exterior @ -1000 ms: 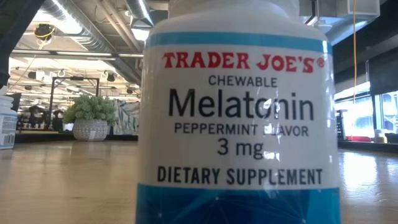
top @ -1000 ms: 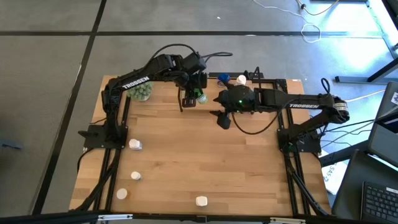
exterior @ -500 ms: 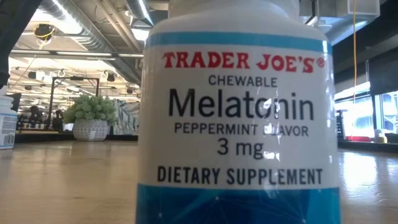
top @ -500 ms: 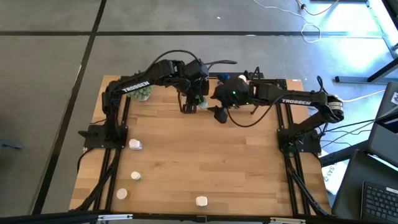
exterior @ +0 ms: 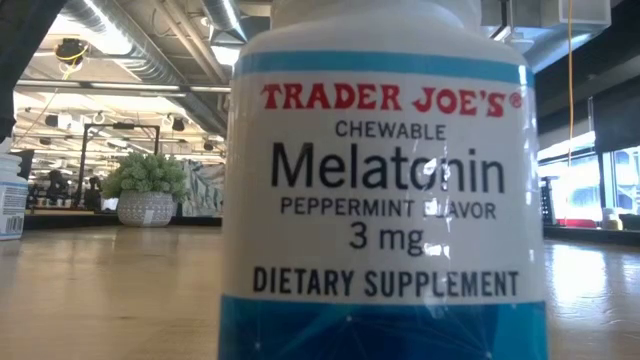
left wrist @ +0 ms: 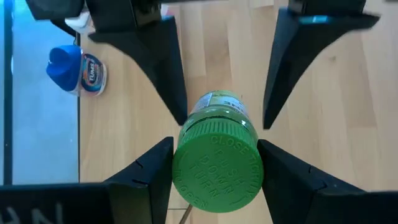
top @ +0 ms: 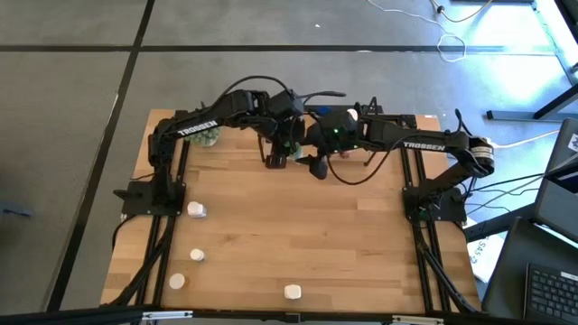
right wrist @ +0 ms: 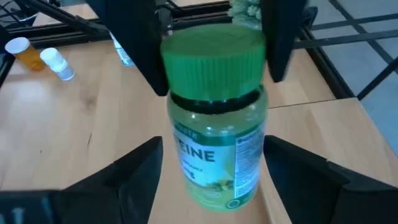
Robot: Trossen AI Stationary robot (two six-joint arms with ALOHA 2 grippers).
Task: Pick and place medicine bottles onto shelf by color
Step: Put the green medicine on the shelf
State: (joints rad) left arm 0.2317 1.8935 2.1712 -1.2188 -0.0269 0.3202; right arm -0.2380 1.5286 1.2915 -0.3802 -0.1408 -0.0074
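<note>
A clear bottle with a green cap (right wrist: 214, 124) hangs above the table's far middle, with my left gripper (top: 284, 149) shut on it. My right gripper (top: 309, 161) is open. Its two fingers (right wrist: 134, 174) stand on either side of the bottle's lower body, and I cannot tell whether they touch it. The shelf (top: 397, 119), with black end frames, stands at the far edge. A blue-capped bottle (left wrist: 74, 68) stands upright close by. My left gripper pinches the green cap's sides (left wrist: 183, 165) between its two fingers (left wrist: 149, 174). The fingers come slanting down from above over the table's far middle. The bottle hangs about upright below them, cap up, clear of the table.
Several white-capped bottles (top: 196, 209) stand along the table's near left, and another (top: 292, 292) stands at the near edge. An orange bottle (right wrist: 22, 53) stands there too. A green plant ball (top: 206, 135) sits at the far left. A Melatonin bottle (exterior: 385, 190) fills the low view.
My right gripper has gone toward the table's left and far edge and a little down. It has come up to the green bottle until its open fingers flank the bottle's body. The bottle has stayed in my left gripper's hold.
</note>
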